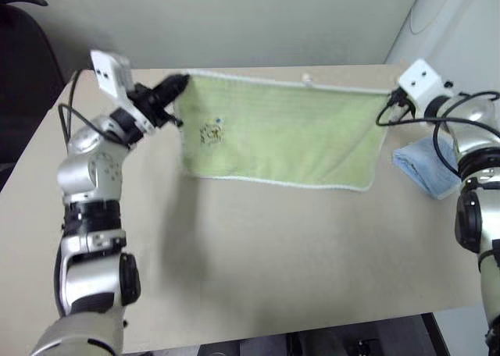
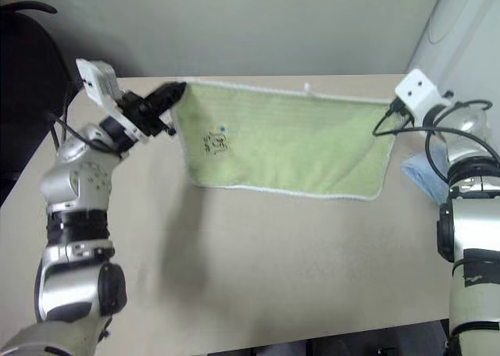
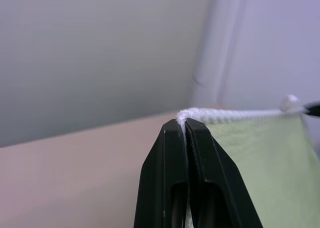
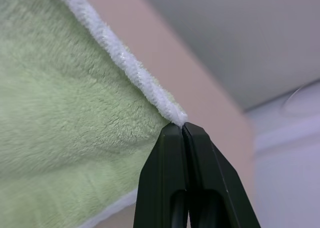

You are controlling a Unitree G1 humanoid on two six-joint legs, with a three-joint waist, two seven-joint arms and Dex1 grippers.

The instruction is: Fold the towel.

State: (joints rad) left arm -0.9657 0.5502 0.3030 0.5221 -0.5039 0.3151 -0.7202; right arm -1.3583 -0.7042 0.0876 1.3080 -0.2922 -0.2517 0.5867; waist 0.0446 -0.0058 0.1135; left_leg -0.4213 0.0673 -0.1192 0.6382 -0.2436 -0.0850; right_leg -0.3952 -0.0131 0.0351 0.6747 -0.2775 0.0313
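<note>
One towel [image 1: 289, 137] — two pinched corners

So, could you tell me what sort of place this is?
Probably an office or lab: a plain beige table against a bare wall, a dark chair beside it, with only the towel and a folded blue cloth.

Light-green towel [image 1: 289, 133] (white-edged) hangs spread, held up by two corners.

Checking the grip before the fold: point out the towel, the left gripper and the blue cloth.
towel [image 1: 289, 133], left eye view, middle of the green face.
left gripper [image 3: 185, 124], left wrist view, shut fingertips at the white corner edging.
blue cloth [image 1: 422, 165], left eye view, folded top.
</note>
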